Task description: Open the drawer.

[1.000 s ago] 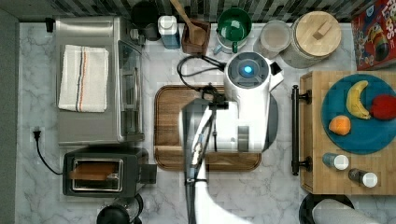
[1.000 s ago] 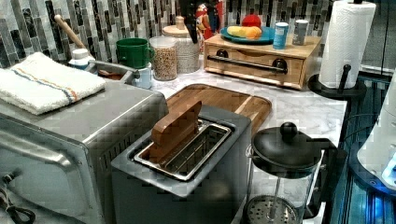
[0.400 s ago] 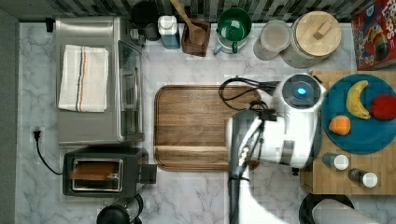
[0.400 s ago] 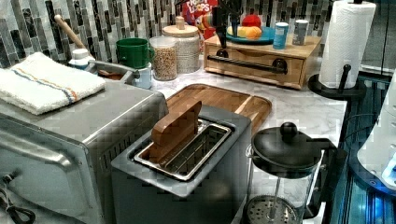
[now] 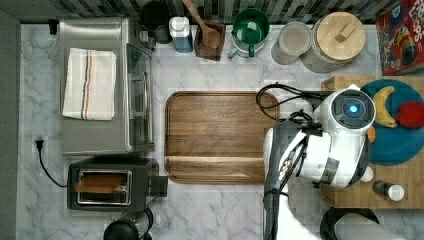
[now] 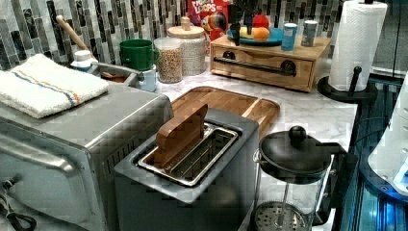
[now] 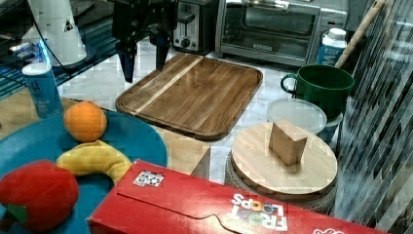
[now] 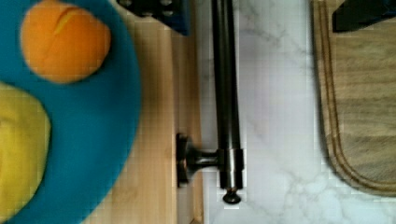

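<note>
- The worktop (image 5: pixel 215 210) was white marble with grey veins, backed by a wall of narrow grey and black tiles (image 6: pixel 29 33).
- Landmark: the brown wooden tray (image 5: pixel 216 135), rounded at the corners with a groove round its rim, lay flat mid-worktop.
- To the top view's right of the tray stood a light bamboo box, and the drawer (image 6: pixel 262 67) sat closed in its front, facing the tray.
- The drawer's long black bar handle (image 8: pixel 226 93) ran parallel to the tray's near edge, held off the front panel on a short post, with a strip of bare marble between handle and tray.
- The end effector (image 7: pixel 143 61) hung above the drawer's handle, its two dark fingers (image 7: pixel 127 63) pointing down, spread apart and holding nothing.
- In the wrist view the handle lay between the two finger positions, untouched.
- On top of the box rested a round teal plate (image 8: pixel 116 93) carrying a matte orange (image 8: pixel 65 39), a yellow banana (image 7: pixel 95 158) and a red fruit (image 7: pixel 36 195).
- A red cereal box (image 7: pixel 234 207) lay beside the plate.
- To the top view's left of the tray stood a brushed-steel toaster oven (image 5: pixel 102 85) with a folded striped cloth (image 5: pixel 89 82) on top, and a toaster (image 5: pixel 110 185) just beside it.
- Behind the tray, by the wall: a glossy green mug (image 5: pixel 250 30) and a jar with a round wooden lid (image 5: pixel 340 37).
</note>
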Robot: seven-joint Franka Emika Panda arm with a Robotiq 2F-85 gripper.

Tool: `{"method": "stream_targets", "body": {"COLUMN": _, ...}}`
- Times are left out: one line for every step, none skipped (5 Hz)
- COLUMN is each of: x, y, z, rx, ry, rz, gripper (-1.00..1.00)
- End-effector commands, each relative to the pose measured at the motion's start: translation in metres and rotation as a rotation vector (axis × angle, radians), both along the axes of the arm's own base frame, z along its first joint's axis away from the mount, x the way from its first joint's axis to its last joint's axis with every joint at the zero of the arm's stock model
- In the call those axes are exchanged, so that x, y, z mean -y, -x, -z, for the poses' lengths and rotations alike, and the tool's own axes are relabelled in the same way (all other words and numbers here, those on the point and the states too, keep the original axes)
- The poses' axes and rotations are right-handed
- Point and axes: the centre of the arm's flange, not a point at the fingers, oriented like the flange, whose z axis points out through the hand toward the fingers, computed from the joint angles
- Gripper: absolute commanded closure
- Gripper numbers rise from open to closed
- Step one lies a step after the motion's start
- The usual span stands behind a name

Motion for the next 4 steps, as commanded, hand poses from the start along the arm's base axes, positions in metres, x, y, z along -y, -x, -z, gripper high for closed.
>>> {"method": "stream_targets", "body": {"x": 0.003, "y": -0.008, "z": 0.033, "rx": 0.050, "ry": -0.011, "rz": -0.086, "gripper": -1.00}}
{"method": "stream_targets", "body": {"x": 0.013, "y": -0.004, "z": 0.047, "rx": 0.046, "ry": -0.033, "rz": -0.103, "gripper": -1.00}}
{"method": "stream_targets", "body": {"x": 0.016, "y": 0.004, "z": 0.067, "rx": 0.037, "ry": -0.054, "rz": -0.094, "gripper": -1.00}}
{"method": "stream_targets", "body": {"x": 0.019, "y": 0.013, "z": 0.082, "rx": 0.046, "ry": -0.034, "rz": -0.080, "gripper": -1.00}}
